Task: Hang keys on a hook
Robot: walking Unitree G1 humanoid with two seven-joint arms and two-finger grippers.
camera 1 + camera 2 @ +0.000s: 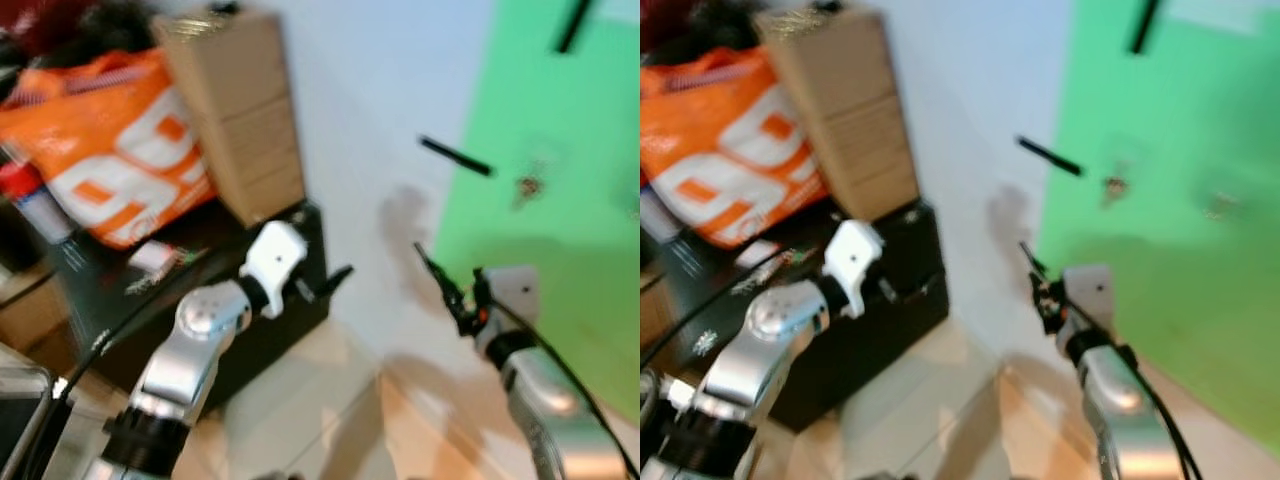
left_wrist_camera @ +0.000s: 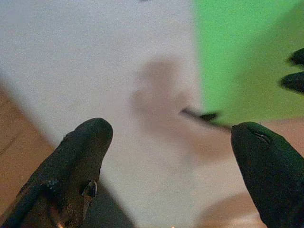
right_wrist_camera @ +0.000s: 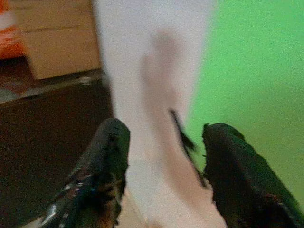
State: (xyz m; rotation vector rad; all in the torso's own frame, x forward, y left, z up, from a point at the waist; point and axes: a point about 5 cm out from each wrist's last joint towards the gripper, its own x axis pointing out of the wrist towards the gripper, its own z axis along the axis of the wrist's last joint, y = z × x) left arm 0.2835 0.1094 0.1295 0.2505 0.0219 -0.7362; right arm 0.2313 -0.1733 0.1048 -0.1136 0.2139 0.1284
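On the green wall panel (image 1: pixel 560 130) a small bunch of keys (image 1: pixel 527 186) hangs, blurred, with a black strip of tape lying flat across the panel's edge. Both arms are raised before the wall. The left hand (image 1: pixel 330 282) has its fingers (image 2: pixel 80 161) spread apart, holding nothing; the right hand (image 1: pixel 445 280) is likewise parted and bare. To the left a black cabinet (image 1: pixel 250 330) carries a cardboard box (image 1: pixel 235 110) and an orange bag (image 1: pixel 110 150). Open tile floor (image 1: pixel 330 400) lies in front of the cabinet and the wall.
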